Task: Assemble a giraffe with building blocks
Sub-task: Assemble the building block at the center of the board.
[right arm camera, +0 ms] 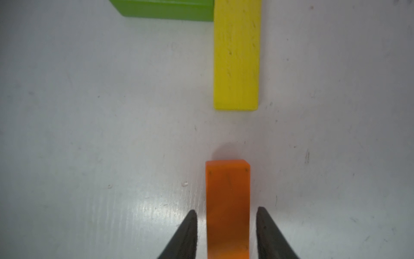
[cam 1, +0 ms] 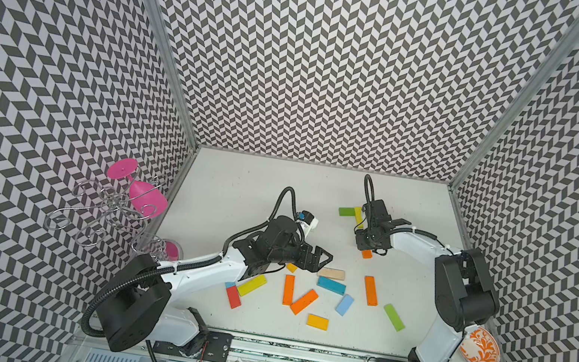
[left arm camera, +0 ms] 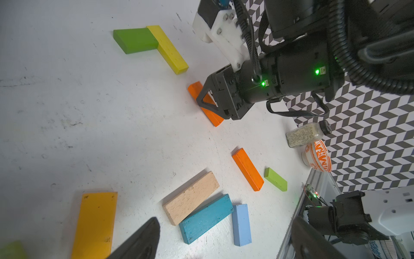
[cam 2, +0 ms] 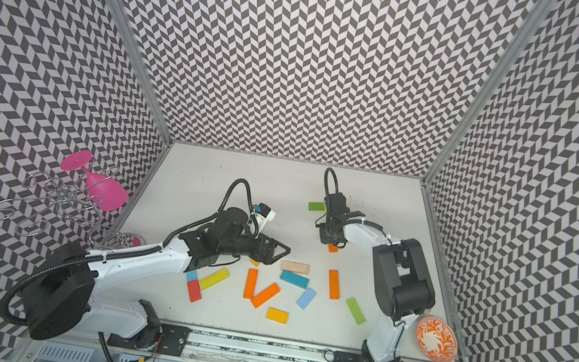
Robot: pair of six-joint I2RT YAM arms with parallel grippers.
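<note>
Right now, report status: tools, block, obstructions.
Left tool open, empty. Right tool open, straddling orange block, block flat on table. Yellow block ahead, apart; nothing between.

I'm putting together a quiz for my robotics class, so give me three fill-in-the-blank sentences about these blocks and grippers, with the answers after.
1. The right gripper straddles a lone block coloured ____.
2. The yellow block touches a neighbour block coloured ____.
3. The left gripper has its jaws ____.
Missing words: orange, green, open.
</note>
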